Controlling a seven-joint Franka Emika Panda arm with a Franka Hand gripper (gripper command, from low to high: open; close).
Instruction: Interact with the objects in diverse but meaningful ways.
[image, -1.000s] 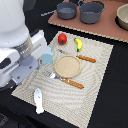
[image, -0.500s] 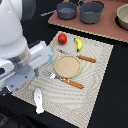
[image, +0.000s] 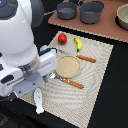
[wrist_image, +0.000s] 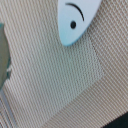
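Currently: arm hovering over the near end of the mat, hand open

A white Franka arm is filling the exterior view's left, its bulk hanging over a woven beige placemat on a dark worktop. The hand itself is showing in the exterior view, wide open and not holding anything.

Near the mat's front edge a small white elongated piece is lying flat; the wrist view is showing its rounded pale end with a dark dot and curved mark, so the camera is sitting almost above it. Further along the mat are a round wooden plate, a red tomato, a yellow banana and two orange-handled utensils. A pale blue-white carton is peeking out beside the arm. Beyond the mat, dark grey pots are resting on a brown board.

Judging by this, the arm is lining up on the white piece; the next move would call for centring over it and lowering, taking care with its thin, flat shape
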